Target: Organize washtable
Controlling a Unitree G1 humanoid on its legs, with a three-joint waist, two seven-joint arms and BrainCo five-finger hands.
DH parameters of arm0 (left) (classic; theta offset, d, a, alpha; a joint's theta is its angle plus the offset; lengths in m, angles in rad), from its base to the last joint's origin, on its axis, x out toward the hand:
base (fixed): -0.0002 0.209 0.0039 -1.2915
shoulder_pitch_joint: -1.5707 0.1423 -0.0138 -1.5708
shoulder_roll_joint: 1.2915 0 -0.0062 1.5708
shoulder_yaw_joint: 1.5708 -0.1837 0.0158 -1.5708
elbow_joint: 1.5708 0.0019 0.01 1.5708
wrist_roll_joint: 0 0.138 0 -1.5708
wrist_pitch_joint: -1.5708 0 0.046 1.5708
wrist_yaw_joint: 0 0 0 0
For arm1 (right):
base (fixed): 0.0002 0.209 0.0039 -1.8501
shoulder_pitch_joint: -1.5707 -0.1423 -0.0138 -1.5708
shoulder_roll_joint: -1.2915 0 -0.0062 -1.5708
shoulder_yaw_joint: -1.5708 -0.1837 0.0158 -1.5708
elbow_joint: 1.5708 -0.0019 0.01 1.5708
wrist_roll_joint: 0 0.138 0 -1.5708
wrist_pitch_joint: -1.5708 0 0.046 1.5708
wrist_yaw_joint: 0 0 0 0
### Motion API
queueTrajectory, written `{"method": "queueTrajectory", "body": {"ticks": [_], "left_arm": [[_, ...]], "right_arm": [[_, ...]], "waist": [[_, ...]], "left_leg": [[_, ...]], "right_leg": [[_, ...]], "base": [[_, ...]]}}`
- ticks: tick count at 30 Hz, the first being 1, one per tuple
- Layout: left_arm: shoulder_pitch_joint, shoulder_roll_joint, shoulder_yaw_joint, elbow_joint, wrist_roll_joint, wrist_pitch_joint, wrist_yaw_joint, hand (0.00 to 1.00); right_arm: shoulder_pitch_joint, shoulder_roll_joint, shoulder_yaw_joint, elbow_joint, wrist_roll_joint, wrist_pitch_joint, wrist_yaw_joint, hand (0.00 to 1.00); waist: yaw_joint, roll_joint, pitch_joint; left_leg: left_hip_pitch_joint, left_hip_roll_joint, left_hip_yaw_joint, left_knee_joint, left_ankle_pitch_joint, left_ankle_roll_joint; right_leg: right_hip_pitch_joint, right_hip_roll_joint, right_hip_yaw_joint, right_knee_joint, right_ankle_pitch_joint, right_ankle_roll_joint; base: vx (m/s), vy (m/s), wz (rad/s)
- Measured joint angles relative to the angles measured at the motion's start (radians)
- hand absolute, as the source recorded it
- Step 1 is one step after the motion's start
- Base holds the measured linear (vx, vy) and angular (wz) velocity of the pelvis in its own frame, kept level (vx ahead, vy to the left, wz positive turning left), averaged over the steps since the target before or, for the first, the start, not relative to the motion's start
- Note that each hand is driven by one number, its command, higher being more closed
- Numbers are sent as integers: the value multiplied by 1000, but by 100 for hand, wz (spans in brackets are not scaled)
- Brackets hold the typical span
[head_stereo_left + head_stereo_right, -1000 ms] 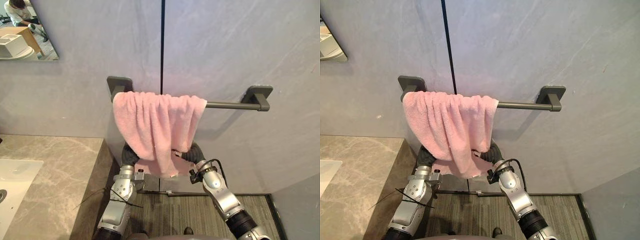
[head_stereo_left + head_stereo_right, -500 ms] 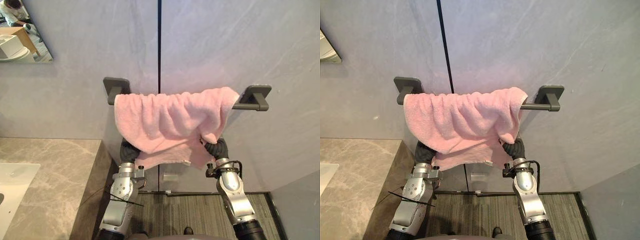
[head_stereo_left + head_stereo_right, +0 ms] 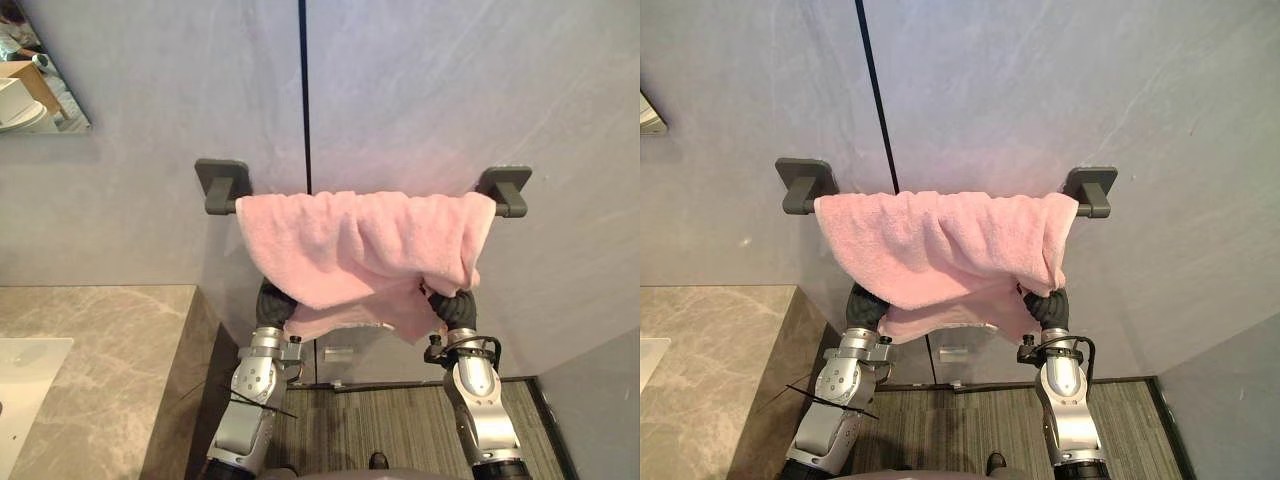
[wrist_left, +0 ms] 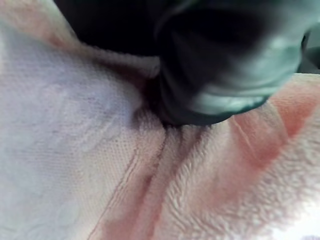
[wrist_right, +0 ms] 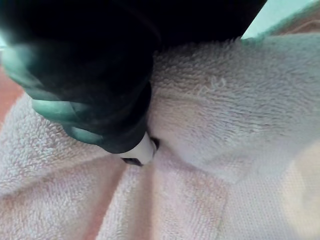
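— Pink terry towel (image 3: 360, 240): where did we have it?
— Draped over the dark grey wall-mounted bar (image 3: 222, 186). It was spread nearly from bracket to bracket, though bunched and sagging along its lower edge.
— And our hands?
— Our left hand (image 3: 272, 302) sat under the hem at seven o'clock of the cloth, our right hand (image 3: 455, 308) at five o'clock. Both were buried against the pile, and we could not tell whether they gripped it or merely pressed.
— How far along were we?
— The hanging looked mostly done, we judged. Smoothing the folds and levelling the hem was left, and the grey-brown marble counter (image 3: 90, 340) at eight o'clock awaited checking.
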Motion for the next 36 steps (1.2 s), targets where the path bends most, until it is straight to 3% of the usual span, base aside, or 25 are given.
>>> {"method": "queueTrajectory", "body": {"ticks": [8, 15, 20, 21, 22, 36], "left_arm": [[0, -3, -17, 17, 0, 6, -2, 100], [27, 9, -17, 102, 0, 9, -19, 100], [48, 9, -2, 189, 0, 25, -18, 100], [52, 8, 2, 193, 1, 25, -19, 100], [60, 8, 9, 202, 1, 25, -19, 0], [89, -27, 32, 220, -8, 29, -16, 0]], "right_arm": [[20, -1, -3, 67, 8, 1, 0, 100], [17, -4, -1, 145, -8, -8, 8, 100], [-19, -2, 4, 225, -42, -13, 24, 100], [-20, -2, 5, 231, -42, -14, 24, 0], [-21, -1, 8, 243, -43, -13, 24, 0], [70, 25, 7, 260, -43, 3, -14, 0]], "waist": [[-1, 4, 0], [-1, 20, -5], [0, 17, -12], [0, 16, -12], [0, 14, -13], [7, 1, -19]], "left_leg": [[0, 0, 9, -2, -1, 1], [-1, -1, 10, -6, 0, 1], [4, -2, 1, -20, 4, -1], [7, -2, -1, -21, 4, -1], [15, -3, -5, -27, 4, -1], [20, 0, -12, -32, 4, -2]], "right_leg": [[-5, 0, 9, -1, 1, 1], [-2, 0, 9, -15, 8, 3], [14, 0, -2, -45, 22, 2], [21, 0, -5, -51, 23, 3], [29, 0, -10, -56, 23, 3], [37, -2, -20, -49, 12, 7]], "base": [[-4, 1, -2], [0, 0, 0], [-5, -8, 4], [2, -15, 10], [-3, -13, 8], [-14, -9, 2]]}}
